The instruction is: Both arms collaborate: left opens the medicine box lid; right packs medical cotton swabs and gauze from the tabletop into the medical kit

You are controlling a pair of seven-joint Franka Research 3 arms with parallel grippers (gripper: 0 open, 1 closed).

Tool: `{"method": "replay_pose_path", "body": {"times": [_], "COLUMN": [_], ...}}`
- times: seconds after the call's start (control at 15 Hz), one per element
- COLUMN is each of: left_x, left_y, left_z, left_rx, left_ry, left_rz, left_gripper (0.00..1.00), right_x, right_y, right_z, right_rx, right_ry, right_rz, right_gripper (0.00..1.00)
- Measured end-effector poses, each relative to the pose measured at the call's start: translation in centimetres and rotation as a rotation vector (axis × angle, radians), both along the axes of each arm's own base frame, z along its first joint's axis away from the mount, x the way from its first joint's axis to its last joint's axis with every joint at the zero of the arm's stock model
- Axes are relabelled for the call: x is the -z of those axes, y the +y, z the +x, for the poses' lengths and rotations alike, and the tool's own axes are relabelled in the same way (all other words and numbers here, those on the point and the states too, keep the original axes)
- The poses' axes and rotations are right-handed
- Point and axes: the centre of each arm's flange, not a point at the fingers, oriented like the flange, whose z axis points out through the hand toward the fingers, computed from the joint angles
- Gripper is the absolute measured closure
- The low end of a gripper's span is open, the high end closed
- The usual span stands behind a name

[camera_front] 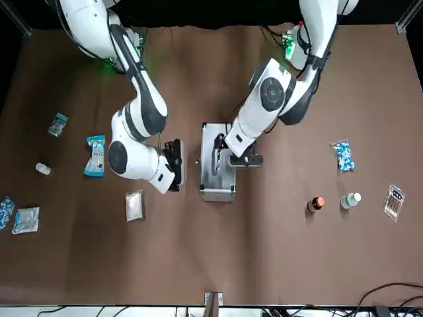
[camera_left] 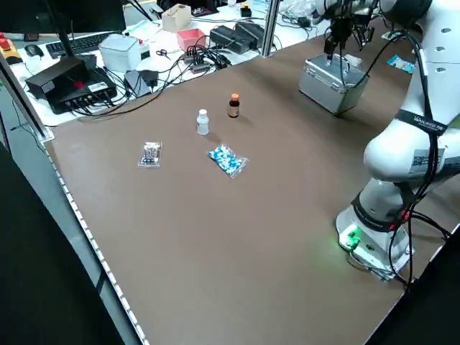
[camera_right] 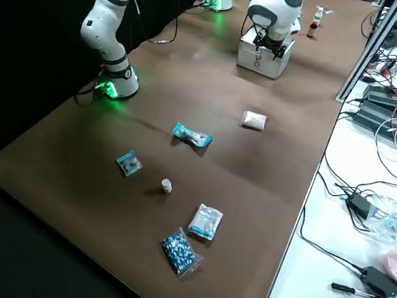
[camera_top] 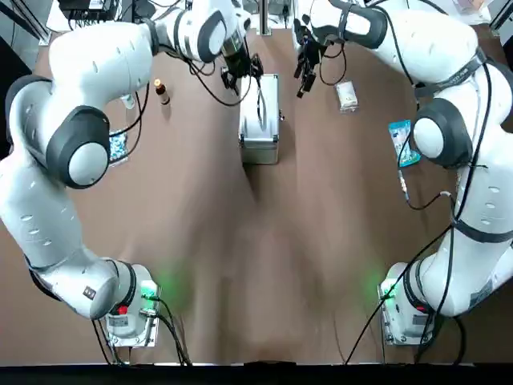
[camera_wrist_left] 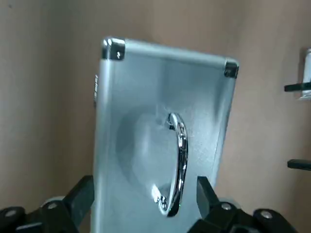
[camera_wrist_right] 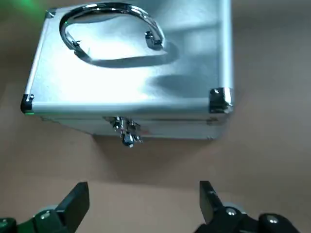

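Silver medical kit [camera_top: 260,120]: far centre of table, medicine box lid [camera_wrist_left: 160,126] shut, handle up, latch fastened on its right side. Left gripper [camera_top: 239,70]: above kit's far left, fingers spread, holding nothing. Right gripper [camera_top: 305,72]: just right of kit, fingers spread, empty. Gauze [camera_top: 346,95]: right of kit. Medical cotton swabs [camera_top: 402,142]: farther right, nearer. Risk, as I judge it: latch holds, so my lift on the handle drags the whole case, or the fingers slip off the slim bar
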Motion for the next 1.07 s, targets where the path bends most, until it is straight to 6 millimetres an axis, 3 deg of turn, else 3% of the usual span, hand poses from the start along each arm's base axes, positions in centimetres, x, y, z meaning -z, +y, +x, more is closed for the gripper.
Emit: {"method": "replay_pose_path", "body": {"times": [0.33, 0.47, 0.6, 0.8, 0.87, 1.0, 1.07], "left_x": [0.9, 1.1, 1.3, 1.3, 1.4, 1.7, 1.8], "left_y": [-0.4, -1.3, -2.3, -2.7, -2.7, -2.7, -2.7], "left_z": [-0.3, -1.1, -2.0, -2.4, -2.4, -2.4, -2.4], "left_rx": [-0.012, -0.024, -0.030, -0.031, -0.031, -0.030, -0.025], "left_ry": [-0.005, 0.004, 0.013, 0.016, 0.017, 0.018, 0.014], "left_rz": [0.030, 0.035, 0.039, 0.040, 0.040, 0.045, 0.050], "left_gripper": [0.15, 0.19, 0.30, 0.33, 0.41, 0.44, 0.53], "right_x": [2.7, 4.3, 6.0, 7.5, 7.8, 8.4, 8.8], "right_y": [1.4, 1.5, 1.4, 1.2, 1.1, 1.1, 1.0], "right_z": [-0.5, -1.1, -1.9, -2.8, -3.0, -3.4, -3.6], "right_rx": [-0.037, -0.059, -0.081, -0.088, -0.077, -0.059, -0.057], "right_ry": [0.009, -0.002, 0.003, 0.019, 0.029, 0.046, 0.049], "right_rz": [0.118, 0.156, 0.207, 0.240, 0.252, 0.290, 0.308], "right_gripper": [0.00, 0.00, 0.00, 0.01, 0.02, 0.03, 0.04]}}
